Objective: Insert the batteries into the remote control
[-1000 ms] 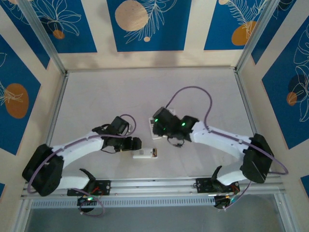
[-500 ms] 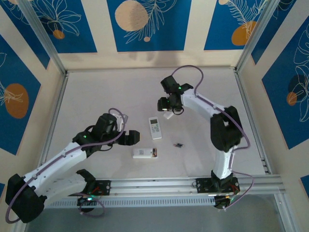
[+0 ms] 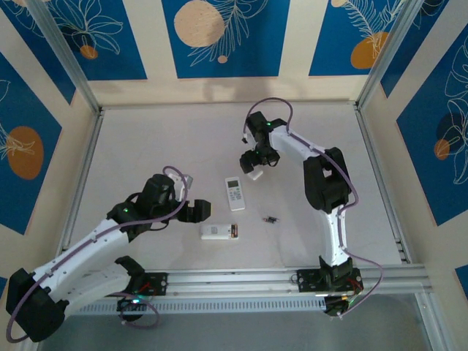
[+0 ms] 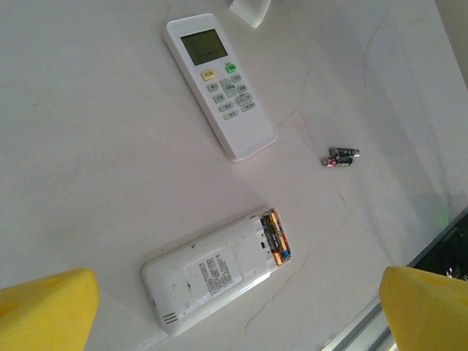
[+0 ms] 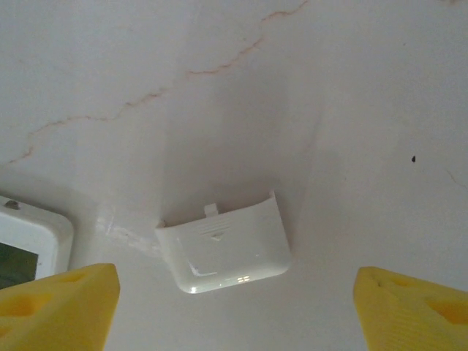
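Left gripper (image 3: pixel 199 210) and right gripper (image 3: pixel 256 162) stand spread wide, empty. Batteries (image 4: pixel 276 235) sit in the face-down remote (image 4: pixel 208 276), lower centre; spares (image 4: pixel 341 156) lie middle right. Likely next, the right gripper pinches the cover (image 5: pixel 223 245) squarely across its sides.

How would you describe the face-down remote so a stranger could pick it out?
On the white table, two remotes lie near the middle. The face-down remote is the one nearer the arms' bases. Unlike the face-up remote with its screen and buttons, it shows a label and an open bay with batteries.
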Available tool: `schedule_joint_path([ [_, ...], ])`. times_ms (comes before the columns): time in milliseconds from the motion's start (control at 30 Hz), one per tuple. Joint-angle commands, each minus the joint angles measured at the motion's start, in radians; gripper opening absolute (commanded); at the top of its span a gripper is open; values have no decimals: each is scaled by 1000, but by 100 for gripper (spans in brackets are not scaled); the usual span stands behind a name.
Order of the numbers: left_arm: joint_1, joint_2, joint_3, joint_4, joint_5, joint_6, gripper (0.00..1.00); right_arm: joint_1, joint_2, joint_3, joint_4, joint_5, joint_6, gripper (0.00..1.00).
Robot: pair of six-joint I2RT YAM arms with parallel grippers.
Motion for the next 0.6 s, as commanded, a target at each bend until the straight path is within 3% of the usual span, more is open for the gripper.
schedule_joint_path([
  [0, 0, -21, -17, -8, -10, 15, 98, 3, 51, 6, -56, -34, -91, 82],
  [233, 0, -36, -32, 6, -14, 10, 98, 8, 105, 21, -47, -5, -109, 75],
  [567, 1, -53, -45, 18, -26, 7, 99, 13, 128, 41, -74, 33, -149, 51],
])
